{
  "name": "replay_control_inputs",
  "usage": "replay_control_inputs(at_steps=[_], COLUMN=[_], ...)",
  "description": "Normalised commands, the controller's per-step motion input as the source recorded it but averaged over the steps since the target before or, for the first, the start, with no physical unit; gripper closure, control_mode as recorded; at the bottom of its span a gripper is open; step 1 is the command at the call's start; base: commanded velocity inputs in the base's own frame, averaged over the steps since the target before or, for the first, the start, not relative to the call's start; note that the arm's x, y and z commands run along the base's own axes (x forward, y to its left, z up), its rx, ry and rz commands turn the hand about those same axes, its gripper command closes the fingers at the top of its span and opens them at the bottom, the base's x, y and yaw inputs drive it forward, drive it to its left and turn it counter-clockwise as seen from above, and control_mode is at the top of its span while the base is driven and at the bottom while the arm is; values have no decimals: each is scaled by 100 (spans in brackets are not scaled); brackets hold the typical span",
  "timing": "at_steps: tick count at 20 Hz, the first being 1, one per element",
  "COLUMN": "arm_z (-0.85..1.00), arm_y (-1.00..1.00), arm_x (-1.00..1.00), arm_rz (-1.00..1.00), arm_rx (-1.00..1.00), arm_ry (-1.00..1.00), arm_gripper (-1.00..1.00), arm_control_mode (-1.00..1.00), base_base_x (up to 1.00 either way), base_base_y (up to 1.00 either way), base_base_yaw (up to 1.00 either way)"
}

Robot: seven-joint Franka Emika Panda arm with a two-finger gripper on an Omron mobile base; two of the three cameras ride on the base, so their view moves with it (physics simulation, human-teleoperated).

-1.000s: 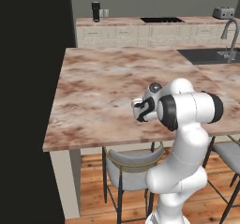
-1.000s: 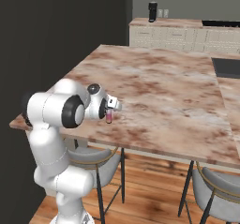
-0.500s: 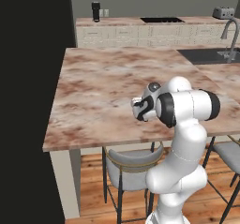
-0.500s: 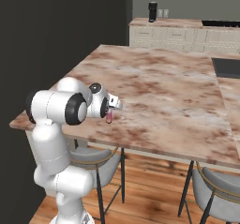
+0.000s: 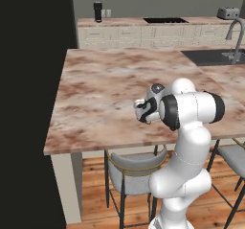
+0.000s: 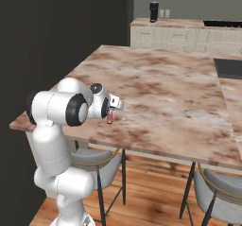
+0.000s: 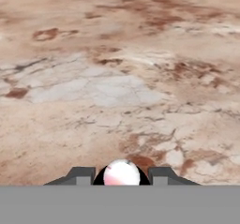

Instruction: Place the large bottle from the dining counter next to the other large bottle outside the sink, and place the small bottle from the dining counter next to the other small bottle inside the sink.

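1. Left base view: the gripper point(image 5: 142, 112) hangs over the near part of the dining counter point(image 5: 100, 94); the sink point(image 5: 215, 56) with its faucet point(image 5: 235, 39) lies far right.
2. Right base view: the gripper point(image 6: 113, 108) pinches a small pink bottle point(image 6: 110, 117) just above the counter's near edge.
3. Hand view: the bottle's rounded pale top point(image 7: 121, 174) sits squeezed between both fingertips point(image 7: 80, 175), marbled stone beyond.

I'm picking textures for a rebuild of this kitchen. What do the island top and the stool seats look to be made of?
The dining counter looks like polished marbled stone: pinkish-brown blotches with pale veins and a soft sheen. The stool under its edge seems to have a grey padded seat, matte like fabric or vinyl, on thin dark metal legs with a brassy ring; the rendering leaves the seat cover open.
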Motion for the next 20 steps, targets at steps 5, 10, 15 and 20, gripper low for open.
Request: replay_control_inputs(at_steps=[5, 10, 15, 20], arm_z=[19, 26, 3, 0], arm_y=[0, 0, 0, 0], arm_x=[-14, -13, -5, -3], arm_rz=[0, 0, 0, 0], arm_rx=[0, 0, 0, 0], arm_ry=[-5, -4, 0, 0], arm_gripper=[100, 100, 100, 100], arm_control_mode=[-100, -100, -100, -100], base_base_x=[0, 0, 0, 0], base_base_y=[0, 0, 0, 0], base_base_yaw=[0, 0, 0, 0])
